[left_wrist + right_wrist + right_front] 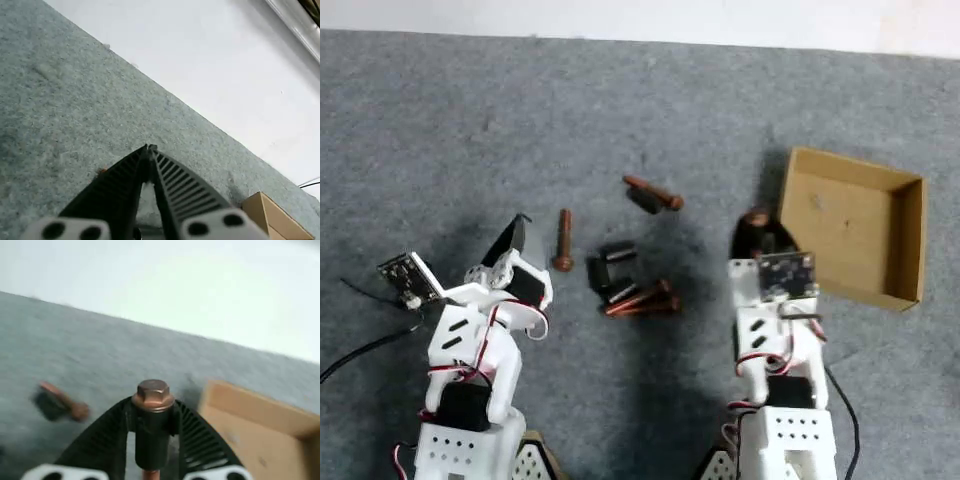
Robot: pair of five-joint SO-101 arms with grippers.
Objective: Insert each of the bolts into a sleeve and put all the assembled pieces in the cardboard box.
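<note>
— Surface?
— Table (450, 130), grey felt covering.
— Lying on it?
— One cardboard box (850, 235), far right; one loose bolt (563, 240), left of centre; one bolt beside a black sleeve; three black sleeves (615, 268) just beside paired bolts (642, 300), centre

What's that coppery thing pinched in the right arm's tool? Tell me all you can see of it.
It is a bolt that looks like copper-coloured metal, with a six-sided flanged head. Its shank runs through a black sleeve, and a bit of bare shank shows past the sleeve's other end. The right tool is shut on the sleeve, its ribbed black fingers pressing from both sides. The head points away from the arm, close to the cardboard box.
</note>
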